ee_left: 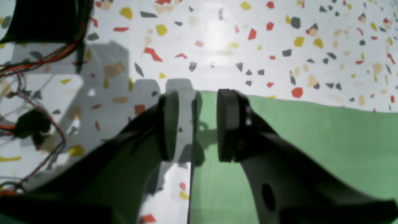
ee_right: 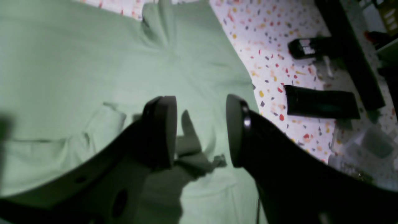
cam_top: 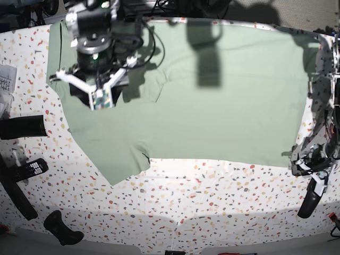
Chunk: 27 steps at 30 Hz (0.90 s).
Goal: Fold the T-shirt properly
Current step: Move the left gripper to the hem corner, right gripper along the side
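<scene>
The pale green T-shirt [cam_top: 212, 95] lies spread flat across the speckled table. My right gripper [ee_right: 199, 133] hangs open high above the cloth [ee_right: 77, 62] near the shirt's upper end, beside a raised fold [ee_right: 105, 119]; nothing is between its fingers. In the base view this gripper [cam_top: 101, 95] is at the top left. My left gripper [ee_left: 197, 127] is open and low at the shirt's corner. The cloth's edge [ee_left: 192, 140] runs between the jaws, and the green cloth [ee_left: 311, 140] spreads to the right of it. The left arm [cam_top: 316, 162] stands at the base view's right edge.
On the table's left side lie a black cylinder [cam_top: 21, 127], a remote [cam_top: 29, 169], a long black bar [cam_top: 16, 199] and a black handle-like object [cam_top: 61, 228]. Loose cables [ee_left: 37, 62] hang beside the left gripper. Bare speckled table [cam_top: 212, 196] stretches in front of the shirt.
</scene>
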{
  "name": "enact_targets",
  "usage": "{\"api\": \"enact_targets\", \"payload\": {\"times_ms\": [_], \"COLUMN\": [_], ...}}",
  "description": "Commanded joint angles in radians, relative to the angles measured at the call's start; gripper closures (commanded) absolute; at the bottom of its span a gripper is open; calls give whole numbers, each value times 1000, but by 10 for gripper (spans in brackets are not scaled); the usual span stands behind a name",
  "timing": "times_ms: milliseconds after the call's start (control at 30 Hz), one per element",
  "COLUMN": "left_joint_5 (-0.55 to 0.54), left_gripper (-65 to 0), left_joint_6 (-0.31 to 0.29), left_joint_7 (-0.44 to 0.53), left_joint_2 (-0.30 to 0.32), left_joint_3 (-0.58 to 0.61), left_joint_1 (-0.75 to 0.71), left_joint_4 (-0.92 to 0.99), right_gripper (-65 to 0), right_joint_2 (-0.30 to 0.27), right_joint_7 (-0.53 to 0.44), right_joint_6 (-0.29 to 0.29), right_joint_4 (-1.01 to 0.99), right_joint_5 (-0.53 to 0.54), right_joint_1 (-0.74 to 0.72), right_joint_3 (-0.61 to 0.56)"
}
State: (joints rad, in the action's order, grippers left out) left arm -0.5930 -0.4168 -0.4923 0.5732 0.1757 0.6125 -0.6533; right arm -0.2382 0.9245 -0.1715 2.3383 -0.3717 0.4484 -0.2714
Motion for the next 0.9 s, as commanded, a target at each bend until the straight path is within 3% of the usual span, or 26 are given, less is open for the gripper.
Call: {"api": "enact_targets", "payload": {"times_ms": [0, 267, 333, 533, 700, 867], "left_joint_5": [8, 124, 105, 95, 95, 57], "left_gripper": [-188, -192, -206, -222, -223, -224], "left_joint_6": [-3, 3, 5, 4, 5, 5], "left_joint_7": [42, 168, 133, 10, 79, 108], "left_joint_2": [15, 14, 11, -31, -63, -55], "left_joint_3": [-8, -8, -8, -8, -8, -8], "left_joint_1": [39, 35, 39, 35, 35, 41], "left_joint_4": [-5, 7, 7, 7, 7, 5], "right_gripper": [-252, -252, -252, -252, -252, -252], "right_joint_2": [-3, -3, -3, -3, -3, -3], "right_joint_7": [-32, -42, -41, -41, -25, -11], "right_joint_6": [4, 59, 71, 90, 90, 90], "right_joint_4": [18, 18, 18, 18, 18, 18], "right_joint_5": [6, 174, 204, 224, 223, 223], "right_joint_1": [-4, -1, -1, -2, -1, 6], "right_joint_3": [26, 227, 251, 258, 258, 258]}}
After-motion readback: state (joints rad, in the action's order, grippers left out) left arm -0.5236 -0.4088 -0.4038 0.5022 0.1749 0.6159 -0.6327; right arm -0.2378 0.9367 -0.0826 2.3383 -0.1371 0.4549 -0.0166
